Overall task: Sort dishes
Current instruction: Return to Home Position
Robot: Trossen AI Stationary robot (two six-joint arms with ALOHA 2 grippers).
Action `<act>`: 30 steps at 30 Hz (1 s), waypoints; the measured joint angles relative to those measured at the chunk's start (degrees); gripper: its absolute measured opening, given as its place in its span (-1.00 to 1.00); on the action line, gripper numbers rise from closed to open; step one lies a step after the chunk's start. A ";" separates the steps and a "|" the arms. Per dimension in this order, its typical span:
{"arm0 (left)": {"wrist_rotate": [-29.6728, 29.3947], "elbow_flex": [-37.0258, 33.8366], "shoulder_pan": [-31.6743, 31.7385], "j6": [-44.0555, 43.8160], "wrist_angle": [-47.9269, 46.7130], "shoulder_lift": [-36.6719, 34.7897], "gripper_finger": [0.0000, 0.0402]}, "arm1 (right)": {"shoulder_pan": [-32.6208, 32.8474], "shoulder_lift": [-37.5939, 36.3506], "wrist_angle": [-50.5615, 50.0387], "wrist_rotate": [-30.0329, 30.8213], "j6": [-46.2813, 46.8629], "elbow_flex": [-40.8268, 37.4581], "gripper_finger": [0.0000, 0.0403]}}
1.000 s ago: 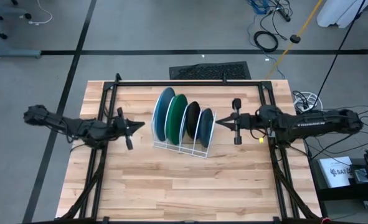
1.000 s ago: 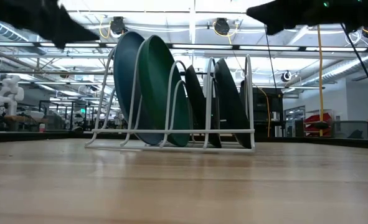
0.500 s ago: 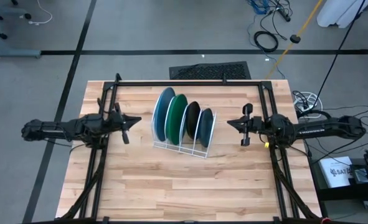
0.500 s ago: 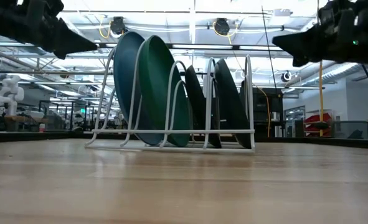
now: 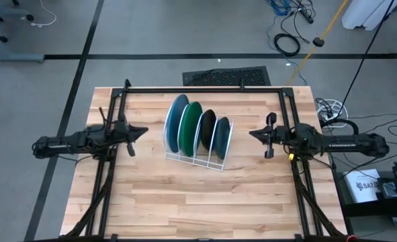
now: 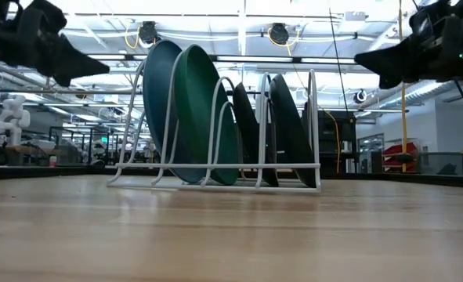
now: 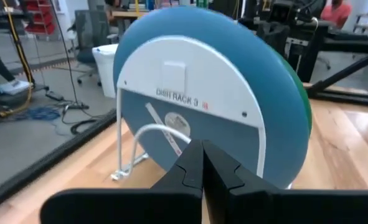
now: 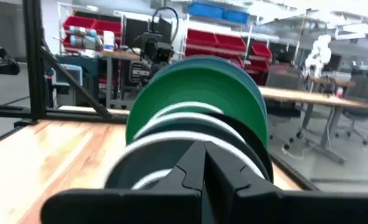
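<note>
Four dishes stand on edge in the white wire rack point(image 5: 197, 160) at the table's middle: the light blue plate point(image 5: 177, 121) at the left, the green plate point(image 5: 191, 124), then two dark ones point(image 5: 207, 126) point(image 5: 222, 136). In the low view the blue plate point(image 6: 157, 102) and the green plate point(image 6: 204, 110) lean in the rack's slots. My left gripper point(image 5: 143, 130) is shut and empty, left of the rack, above the table. My right gripper point(image 5: 252, 134) is shut and empty, right of the rack.
A black metal frame point(image 5: 205, 90) runs along the table's far edge and down both sides. Bare wooden tabletop point(image 5: 198, 202) lies in front of the rack. Cables and a black mat point(image 5: 226, 76) lie on the floor beyond the table.
Both arms have drawn back from the rack: my left gripper toward the table's left edge, my right gripper toward the right edge. Both have stayed shut. The dishes in the rack have not moved.
</note>
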 joint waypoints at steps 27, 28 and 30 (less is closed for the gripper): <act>2.51 -6.26 -0.04 0.71 3.94 -2.45 -1.00 | -0.01 -20.96 -27.44 -1.86 5.68 0.02 -1.00; 2.51 -6.26 -0.04 0.99 3.92 -2.45 -1.00 | -0.01 -20.96 -27.43 -1.86 5.64 0.02 -1.00; 2.38 -6.26 -0.04 1.46 3.90 -2.30 -1.00 | -0.01 -20.95 -27.45 -1.89 5.93 0.02 -1.00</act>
